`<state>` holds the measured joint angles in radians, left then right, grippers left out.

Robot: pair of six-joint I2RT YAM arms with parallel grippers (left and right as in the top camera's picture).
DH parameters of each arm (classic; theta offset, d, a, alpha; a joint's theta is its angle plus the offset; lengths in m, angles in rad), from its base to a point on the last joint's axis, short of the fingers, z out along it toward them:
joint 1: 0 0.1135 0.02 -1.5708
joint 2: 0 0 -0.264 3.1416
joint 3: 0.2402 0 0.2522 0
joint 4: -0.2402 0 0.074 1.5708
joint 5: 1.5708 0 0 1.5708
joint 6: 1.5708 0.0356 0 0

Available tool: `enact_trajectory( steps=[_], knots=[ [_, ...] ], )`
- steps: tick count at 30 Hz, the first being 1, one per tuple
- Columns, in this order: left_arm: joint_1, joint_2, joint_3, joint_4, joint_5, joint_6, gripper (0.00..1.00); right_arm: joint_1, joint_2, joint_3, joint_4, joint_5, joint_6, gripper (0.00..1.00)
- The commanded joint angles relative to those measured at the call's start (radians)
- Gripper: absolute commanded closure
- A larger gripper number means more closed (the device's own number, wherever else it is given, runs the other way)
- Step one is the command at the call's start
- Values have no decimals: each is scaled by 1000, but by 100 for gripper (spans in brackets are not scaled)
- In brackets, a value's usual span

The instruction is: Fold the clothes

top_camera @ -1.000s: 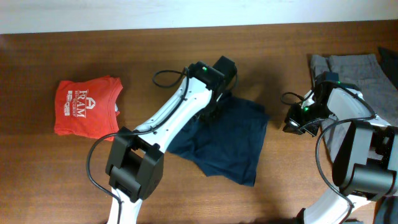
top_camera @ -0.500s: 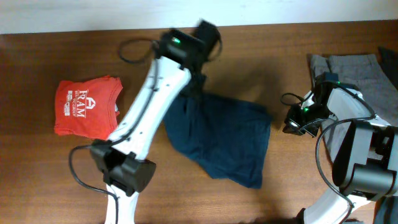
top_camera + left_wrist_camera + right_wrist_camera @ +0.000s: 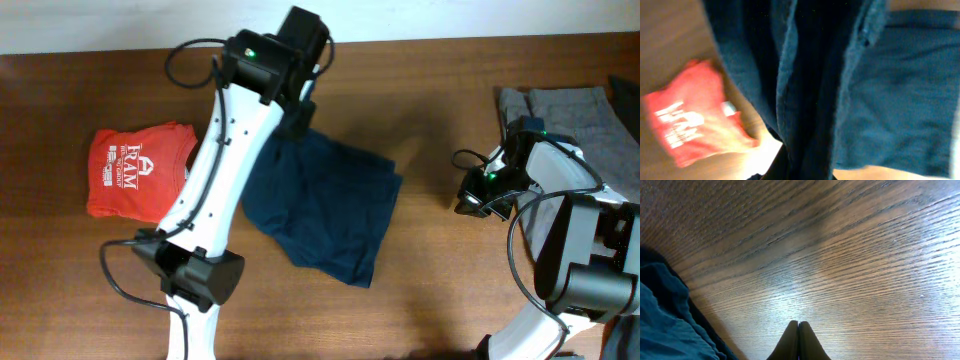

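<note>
Dark navy shorts [image 3: 322, 208] lie crumpled at mid table, their far edge lifted. My left gripper [image 3: 298, 115] is shut on that edge at the back; in the left wrist view the navy shorts [image 3: 820, 85] hang down and hide the fingertips. A folded red T-shirt [image 3: 135, 172] with white print lies at the left, and the red T-shirt [image 3: 685, 125] also shows past the hanging fabric. Grey shorts [image 3: 585, 115] lie at the far right. My right gripper [image 3: 799, 326] is shut with nothing in it, low over bare wood to the right of the navy shorts [image 3: 660, 320].
The wooden table [image 3: 450, 290] runs to a white wall at the back. My right arm [image 3: 560, 170] stands beside the grey shorts at the right edge. My left arm [image 3: 215, 170] reaches across between the red T-shirt and the navy shorts.
My left gripper has swung toward the back and left, pulling the navy shorts leftward with it and lifting their far edge. The right arm has not moved.
</note>
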<state>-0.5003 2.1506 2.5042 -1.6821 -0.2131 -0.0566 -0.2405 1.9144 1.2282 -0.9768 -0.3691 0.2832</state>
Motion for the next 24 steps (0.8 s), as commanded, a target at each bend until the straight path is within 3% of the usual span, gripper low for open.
enact_trajectory(
  steps=[1, 18, 24],
  knots=[
    [-68, -6, 9, 11, 175, -63, 100, 5, -3, -1, -3, -14, -7, 96],
    [-311, 230, -106, 46, 222, -70, 100, 5, -3, -1, -8, -14, -7, 96],
    [-262, 195, -76, -6, -63, -107, 100, 3, -3, -1, -2, -13, -20, 96]
  ],
)
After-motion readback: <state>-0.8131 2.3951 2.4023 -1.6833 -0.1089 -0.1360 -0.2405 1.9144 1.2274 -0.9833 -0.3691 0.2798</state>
